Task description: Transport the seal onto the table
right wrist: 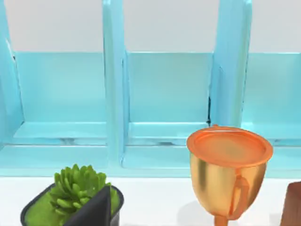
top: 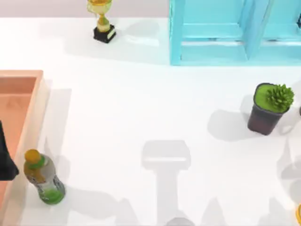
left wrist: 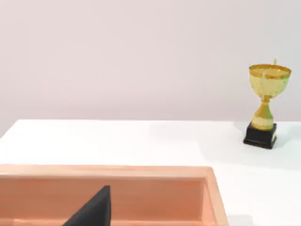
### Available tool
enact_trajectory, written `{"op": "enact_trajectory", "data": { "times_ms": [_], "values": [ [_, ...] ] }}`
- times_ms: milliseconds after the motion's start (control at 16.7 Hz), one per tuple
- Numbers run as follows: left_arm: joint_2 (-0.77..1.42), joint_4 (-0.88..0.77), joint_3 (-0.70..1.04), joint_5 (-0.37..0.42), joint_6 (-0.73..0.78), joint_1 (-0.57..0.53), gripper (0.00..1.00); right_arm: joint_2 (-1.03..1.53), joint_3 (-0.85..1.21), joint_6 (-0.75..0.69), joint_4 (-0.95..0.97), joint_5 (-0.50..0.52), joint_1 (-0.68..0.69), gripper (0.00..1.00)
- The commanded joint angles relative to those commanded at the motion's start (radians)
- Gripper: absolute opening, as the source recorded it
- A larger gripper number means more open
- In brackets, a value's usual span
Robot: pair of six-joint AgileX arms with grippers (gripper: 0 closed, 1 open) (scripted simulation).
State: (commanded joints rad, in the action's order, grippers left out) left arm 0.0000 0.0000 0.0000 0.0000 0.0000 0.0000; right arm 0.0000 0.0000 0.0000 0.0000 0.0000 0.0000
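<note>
The seal is out of view. The white table [top: 141, 108] spreads across the top view. At its left edge stands an orange-brown wooden tray [top: 34, 110], and my left gripper [top: 5, 157] shows as a dark shape over the tray's near part. One dark finger [left wrist: 94, 209] of it hangs above the tray's inside [left wrist: 155, 197] in the left wrist view. Of my right gripper, the right wrist view shows one dark finger [right wrist: 94, 209] in front of a potted plant [right wrist: 75, 195].
A green bottle with orange cap [top: 43, 176] stands just right of the tray. A gold trophy [top: 101, 19] is at the back, a light blue cabinet [top: 225, 33] at the back right, the potted plant [top: 270, 107] at the right. A gold cup [right wrist: 228, 172] stands near the plant.
</note>
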Motion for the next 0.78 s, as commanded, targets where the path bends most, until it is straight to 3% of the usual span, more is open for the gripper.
{"op": "enact_trajectory", "data": {
  "times_ms": [360, 780],
  "values": [
    [0.107, -0.097, 0.103, -0.002, 0.031, 0.030, 1.00, 0.000, 0.000, 0.000, 0.000, 0.000, 0.000, 1.00],
    [0.675, -0.510, 0.533, -0.001, 0.153, 0.142, 1.00, 0.000, 0.000, 0.000, 0.000, 0.000, 0.000, 1.00]
  ]
}}
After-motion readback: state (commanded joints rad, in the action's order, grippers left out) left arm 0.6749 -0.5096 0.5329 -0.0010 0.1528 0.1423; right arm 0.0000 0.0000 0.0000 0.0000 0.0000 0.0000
